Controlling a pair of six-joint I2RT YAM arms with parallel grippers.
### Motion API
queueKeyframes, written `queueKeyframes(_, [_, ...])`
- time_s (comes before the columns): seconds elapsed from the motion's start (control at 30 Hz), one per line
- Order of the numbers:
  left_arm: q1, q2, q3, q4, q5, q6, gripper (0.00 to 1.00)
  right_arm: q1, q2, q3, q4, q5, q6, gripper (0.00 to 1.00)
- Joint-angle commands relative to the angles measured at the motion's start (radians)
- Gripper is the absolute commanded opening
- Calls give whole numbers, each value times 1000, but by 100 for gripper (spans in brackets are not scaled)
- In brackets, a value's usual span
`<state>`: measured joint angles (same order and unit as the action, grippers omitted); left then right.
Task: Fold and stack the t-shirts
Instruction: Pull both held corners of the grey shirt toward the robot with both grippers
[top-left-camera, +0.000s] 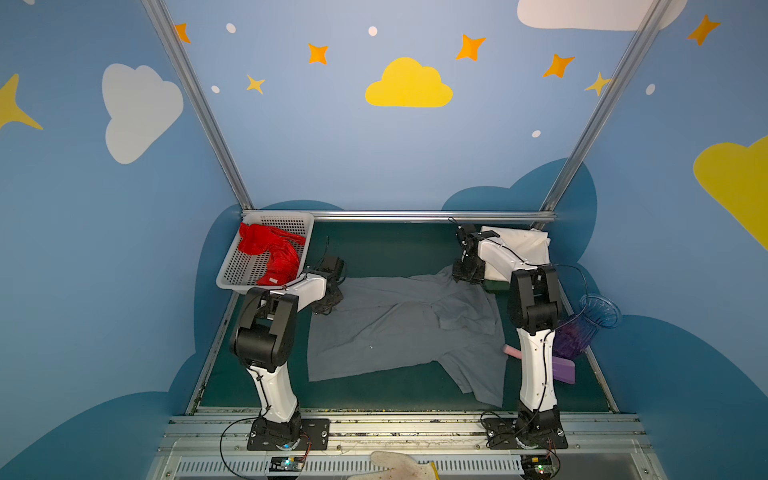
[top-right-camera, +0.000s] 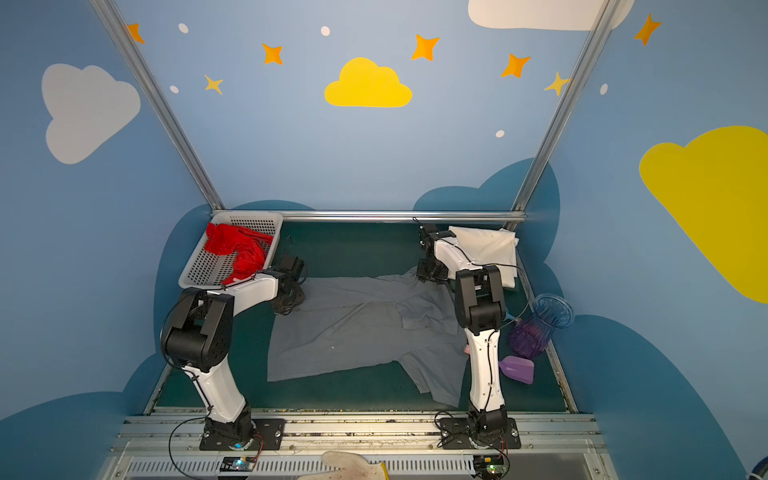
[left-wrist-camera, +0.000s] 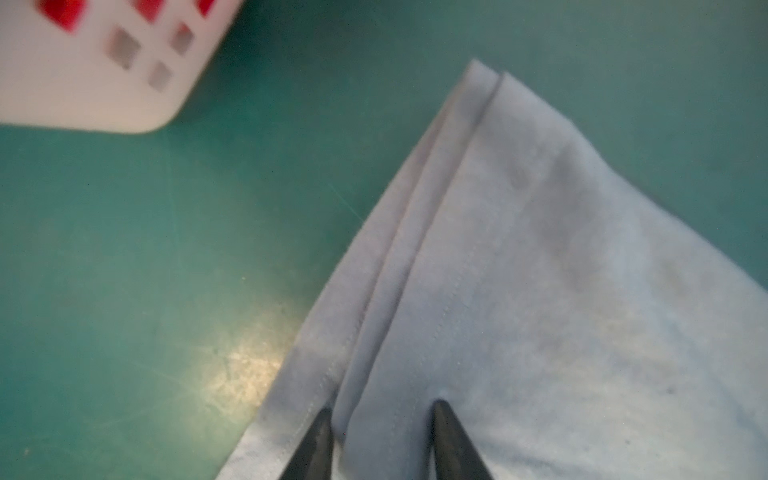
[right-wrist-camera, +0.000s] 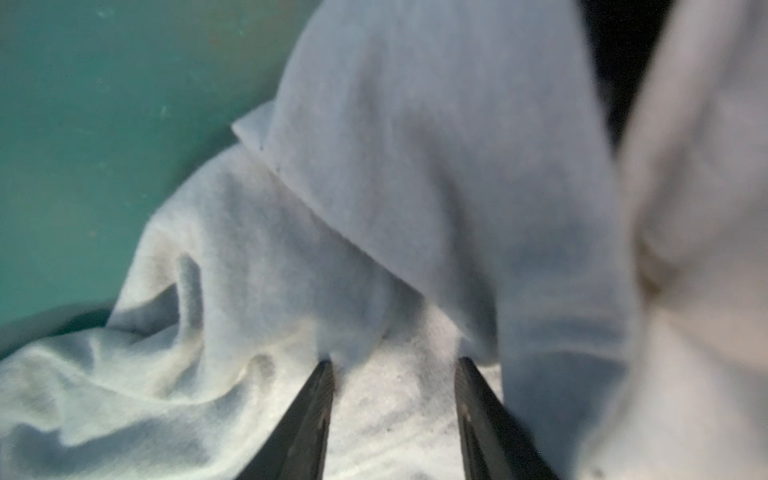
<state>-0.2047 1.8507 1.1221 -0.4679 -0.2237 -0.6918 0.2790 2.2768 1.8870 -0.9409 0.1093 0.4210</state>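
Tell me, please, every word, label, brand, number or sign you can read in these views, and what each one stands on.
No text is legible in any view.
White patch, perhaps a tag, on the red t-shirt: too small to read.
Circuit board by the front rail: any print is too small to read.
Wall: only painted clouds, stars and dots, no lettering.

Basket (left-wrist-camera: 83, 83) blurred and cropped in the left wrist view, cream shirt (top-left-camera: 523, 245) half hidden behind the right arm (top-left-camera: 536, 365) in both top views, pink thing (top-left-camera: 513, 351) behind that arm unidentifiable, glove (top-left-camera: 399, 467) cut by the bottom edge, grey shirt (top-left-camera: 395, 328) corner hidden under the left gripper (top-left-camera: 326, 307).
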Motion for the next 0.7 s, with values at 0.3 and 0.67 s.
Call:
queueKeyframes(0.3, [63, 93, 47, -86, 1, 44, 4, -63, 102, 149, -87, -21, -21, 46])
queueKeyframes(0.67, [105, 113, 92, -117, -33, 56, 4, -84, 155, 256, -115, -16, -21, 46])
